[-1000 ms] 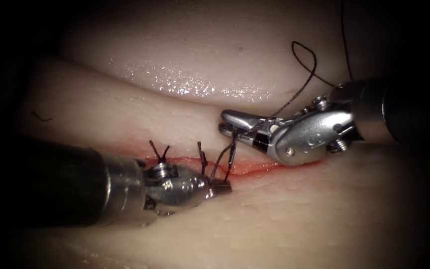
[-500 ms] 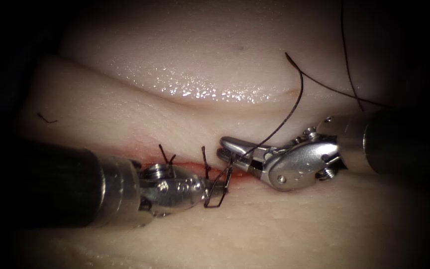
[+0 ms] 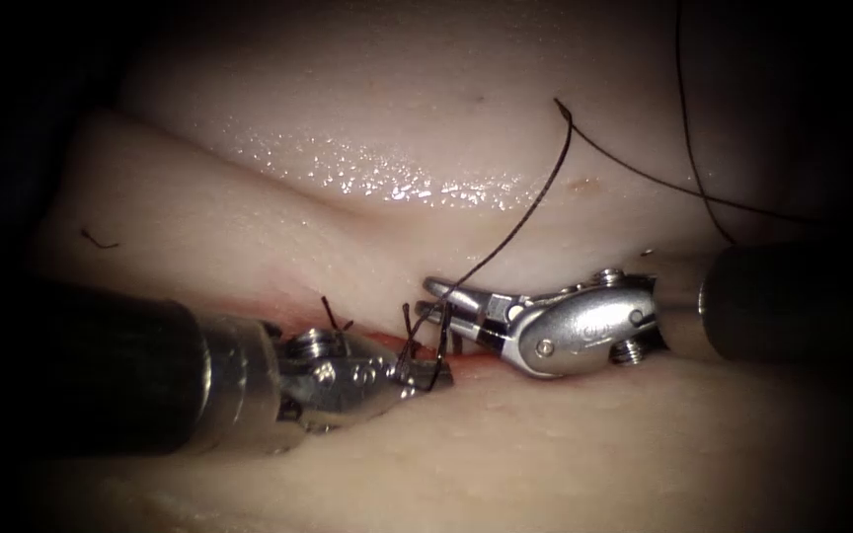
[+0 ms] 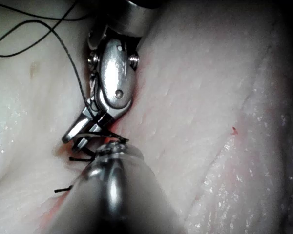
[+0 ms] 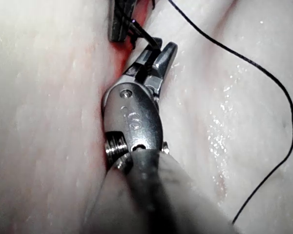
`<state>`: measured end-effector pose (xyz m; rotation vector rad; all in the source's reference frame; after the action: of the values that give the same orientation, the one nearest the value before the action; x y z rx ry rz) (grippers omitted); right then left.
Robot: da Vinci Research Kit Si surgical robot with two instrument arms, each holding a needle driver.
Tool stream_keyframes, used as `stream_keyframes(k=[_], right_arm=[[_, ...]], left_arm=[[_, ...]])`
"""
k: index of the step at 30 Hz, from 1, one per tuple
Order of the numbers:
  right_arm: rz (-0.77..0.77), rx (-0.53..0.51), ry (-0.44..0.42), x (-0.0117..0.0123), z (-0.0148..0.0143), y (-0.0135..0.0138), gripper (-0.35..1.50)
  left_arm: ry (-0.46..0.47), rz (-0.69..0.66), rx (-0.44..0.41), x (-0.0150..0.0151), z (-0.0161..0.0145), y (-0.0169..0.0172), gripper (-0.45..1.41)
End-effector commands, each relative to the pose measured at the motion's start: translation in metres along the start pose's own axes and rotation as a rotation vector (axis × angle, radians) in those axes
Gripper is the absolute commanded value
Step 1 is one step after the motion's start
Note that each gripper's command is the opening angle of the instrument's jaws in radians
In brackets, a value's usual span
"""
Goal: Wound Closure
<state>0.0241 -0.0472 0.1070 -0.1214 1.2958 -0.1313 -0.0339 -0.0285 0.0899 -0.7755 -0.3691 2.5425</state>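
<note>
Since the earlier frames the right tool (image 3: 438, 301) has come down and leftward to the cut (image 3: 466, 363), and the thread (image 3: 525, 212) loop above it has straightened out. Its jaws stand slightly parted around the thread strands beside the last knot. The left tool (image 3: 425, 373) meets it tip to tip, clamped on the thread at the cut. Cut ends of thread (image 3: 333, 314) stand up from the tissue (image 3: 278, 227) further left. The needle cannot be made out.

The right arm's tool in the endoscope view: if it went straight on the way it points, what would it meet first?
Probably the thread standing up at the cut, just ahead of the right arm's tool, whose jaws stand slightly apart. The left arm's tool lies close below that line; depth is hard to judge.
</note>
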Motion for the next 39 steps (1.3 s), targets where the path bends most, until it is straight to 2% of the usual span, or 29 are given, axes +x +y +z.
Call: stream_keyframes(k=[1, 14, 17, 19, 21, 22, 23, 35, 39], right_arm=[[0.017, 0.012, 0.0, -0.0006, 0.0008, -0.0014, -0.35], [0.058, -0.016, -0.024, -0.0005, -0.0006, -0.0014, -0.35], [0.132, -0.083, 0.002, 0.0, -0.0013, 0.0006, -0.35], [0.141, -0.092, 0.0, 0.0002, -0.0014, 0.0013, -0.35], [0.174, -0.12, -0.002, 0.0012, -0.0017, 0.0038, -0.35], [0.174, -0.12, -0.002, 0.0012, -0.0017, 0.0038, -0.35], [0.191, -0.122, 0.008, 0.0017, -0.0017, 0.0052, -0.35], [0.313, -0.113, 0.024, 0.0015, -0.0007, 0.0074, -0.35], [0.336, -0.133, 0.005, 0.0016, -0.0005, 0.0092, -0.35]], left_arm=[[0.0, 0.001, -0.001, -0.0001, 0.0008, 0.0004, -0.13], [-0.002, 0.0, 0.002, 0.0, 0.0008, 0.0004, -0.16], [-0.003, 0.003, 0.005, 0.0002, 0.0009, 0.0005, -0.15], [-0.003, 0.007, 0.007, 0.0003, 0.001, 0.0006, -0.15], [-0.005, 0.006, 0.012, 0.0009, 0.0013, 0.0007, -0.15], [-0.005, 0.006, 0.012, 0.0009, 0.0013, 0.0007, -0.15], [-0.003, 0.007, 0.015, 0.0013, 0.0015, 0.0007, -0.15], [0.006, 0.006, 0.026, 0.0017, 0.0027, 0.0004, -0.15], [0.01, 0.013, 0.022, 0.0009, 0.0034, 0.001, -0.15]])
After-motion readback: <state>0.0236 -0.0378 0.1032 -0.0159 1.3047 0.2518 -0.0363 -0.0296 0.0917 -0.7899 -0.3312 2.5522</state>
